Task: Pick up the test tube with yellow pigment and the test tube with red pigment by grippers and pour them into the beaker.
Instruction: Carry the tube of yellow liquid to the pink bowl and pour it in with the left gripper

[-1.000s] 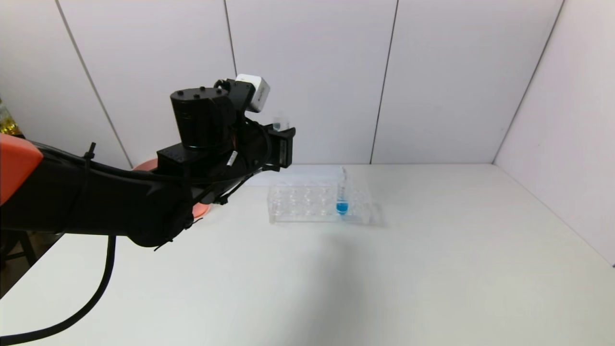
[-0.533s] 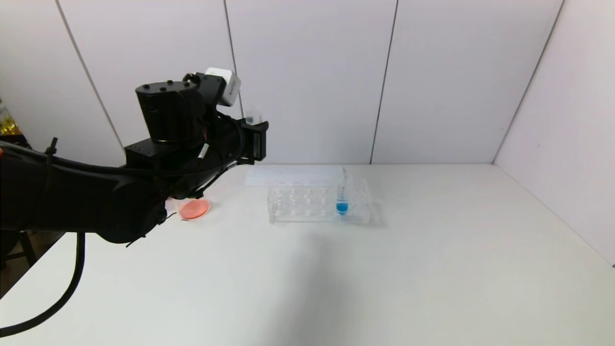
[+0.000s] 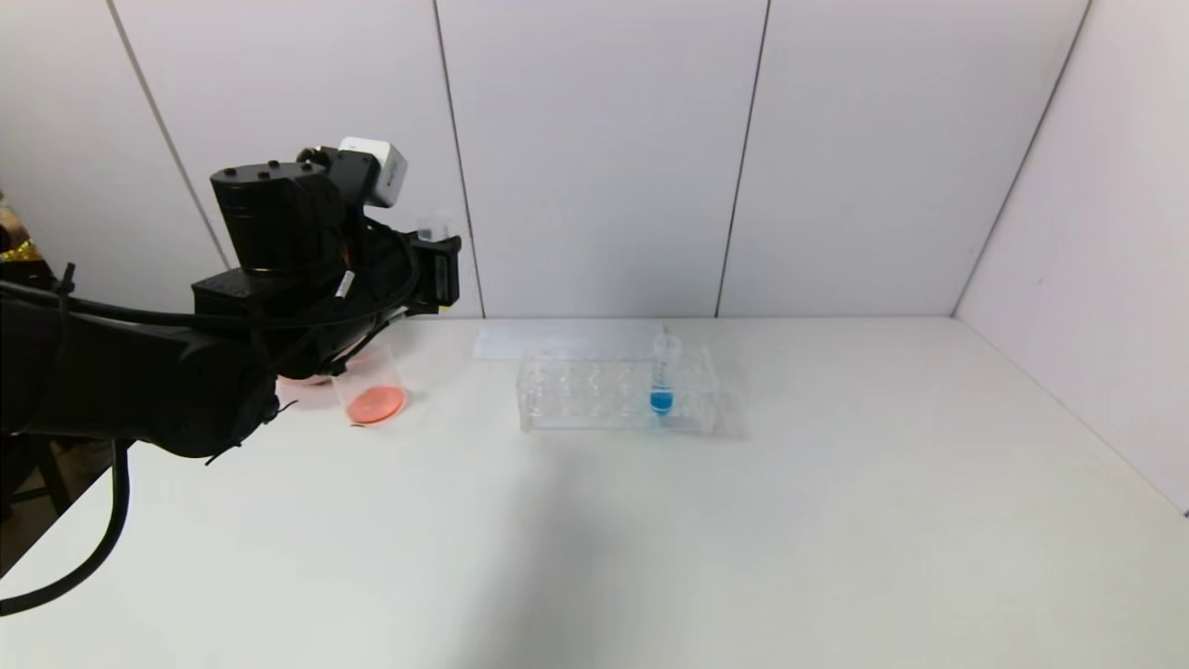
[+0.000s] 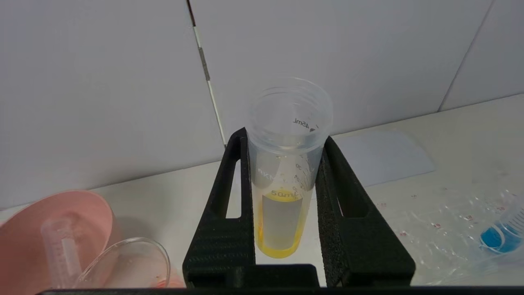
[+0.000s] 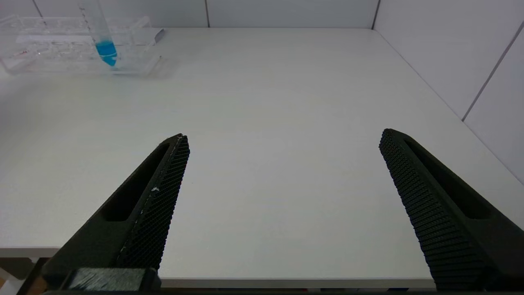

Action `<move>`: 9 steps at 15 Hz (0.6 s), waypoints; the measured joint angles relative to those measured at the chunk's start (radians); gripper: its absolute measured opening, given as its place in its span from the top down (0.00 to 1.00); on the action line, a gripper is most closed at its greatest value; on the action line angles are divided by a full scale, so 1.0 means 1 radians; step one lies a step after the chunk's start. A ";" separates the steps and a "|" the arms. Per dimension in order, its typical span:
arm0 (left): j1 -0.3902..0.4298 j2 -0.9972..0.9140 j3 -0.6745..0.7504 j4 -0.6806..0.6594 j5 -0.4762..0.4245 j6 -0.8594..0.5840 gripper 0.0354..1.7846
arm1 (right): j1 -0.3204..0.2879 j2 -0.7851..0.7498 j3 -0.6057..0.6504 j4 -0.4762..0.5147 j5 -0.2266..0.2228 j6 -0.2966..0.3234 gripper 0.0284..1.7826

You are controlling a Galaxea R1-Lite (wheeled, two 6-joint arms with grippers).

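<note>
Moved: left gripper point(image 3: 444, 271) has travelled from frame centre to the upper left of the head view, uncovering the beaker point(image 3: 371, 386). Held: yellow tube point(image 4: 285, 176), clamped between the closed fingers point(image 4: 352, 217), long axis upright, mouth up, liquid low. Beaker: on the table point(image 3: 650, 520), orange-red liquid in its base, below and slightly left of the gripper; pink bowl point(image 4: 57, 229) beside it holds an empty tube. Judgement: tube mouth must tip down toward the beaker. Rack point(image 3: 618, 390): blue tube point(image 3: 661, 376) only. Right gripper point(image 5: 282, 172): wide open, empty, parked low.
</note>
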 joint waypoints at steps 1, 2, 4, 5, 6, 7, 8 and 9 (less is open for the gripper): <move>0.011 0.000 0.004 -0.001 0.000 0.000 0.76 | 0.000 0.000 0.000 0.000 0.000 0.000 0.05; 0.024 0.000 0.007 -0.004 -0.001 0.000 0.76 | 0.000 0.000 0.000 0.000 0.000 0.000 0.05; 0.059 -0.001 0.018 -0.007 -0.001 0.000 0.76 | 0.000 0.000 0.000 0.000 0.000 0.000 0.05; 0.079 -0.003 0.025 -0.007 0.000 0.000 0.76 | 0.000 0.000 0.000 0.000 0.000 0.000 0.05; 0.098 -0.005 0.033 -0.008 -0.003 0.000 0.76 | 0.000 0.000 0.000 0.000 0.000 0.000 0.05; 0.115 -0.007 0.042 -0.008 -0.006 0.000 0.76 | 0.000 0.000 0.000 0.000 0.000 0.000 0.05; 0.131 -0.010 0.049 -0.008 -0.007 0.000 0.76 | 0.000 0.000 0.000 0.000 0.000 0.000 0.05; 0.149 -0.014 0.059 -0.008 -0.007 -0.002 0.76 | 0.000 0.000 0.000 0.000 0.000 0.000 0.05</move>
